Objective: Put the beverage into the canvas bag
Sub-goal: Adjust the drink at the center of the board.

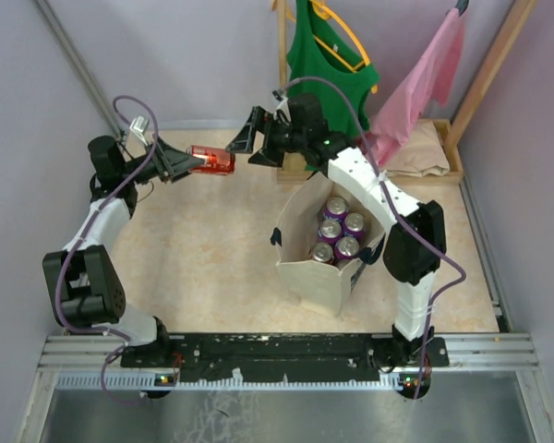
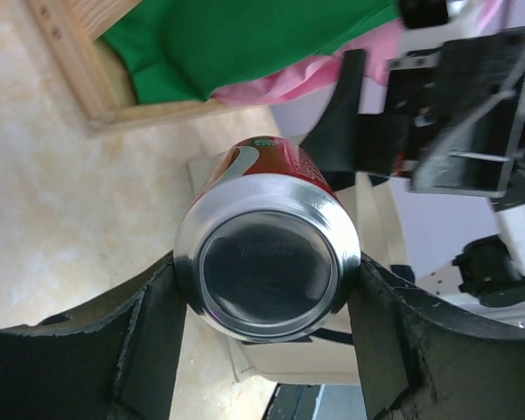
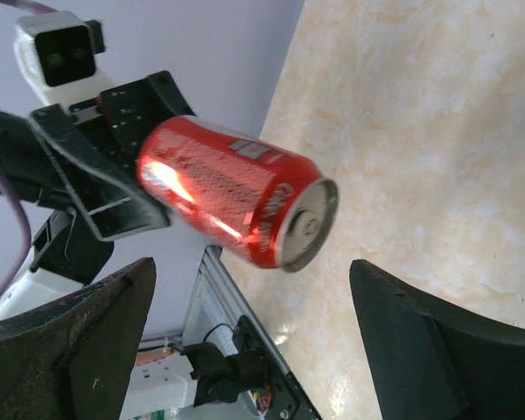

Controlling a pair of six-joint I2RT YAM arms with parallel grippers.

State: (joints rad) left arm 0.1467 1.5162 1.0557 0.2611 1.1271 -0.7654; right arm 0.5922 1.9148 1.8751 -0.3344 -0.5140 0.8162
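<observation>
Left jaws pinch the red can (image 1: 212, 160) by its base, level above the worktop (image 1: 203, 249), left of the canvas bag (image 1: 307, 275). Right jaws spread, seemingly just short. Risk: early release drops it outside the bag.

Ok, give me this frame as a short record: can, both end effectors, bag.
beverage: red can, horizontal, held in the air
left end effector: shut on the can's base end
right end effector: open, facing the can's top, not touching
canvas bag: upright, open, five purple cans visible inside
stage: looks like a handover; can not yet bagged
</observation>
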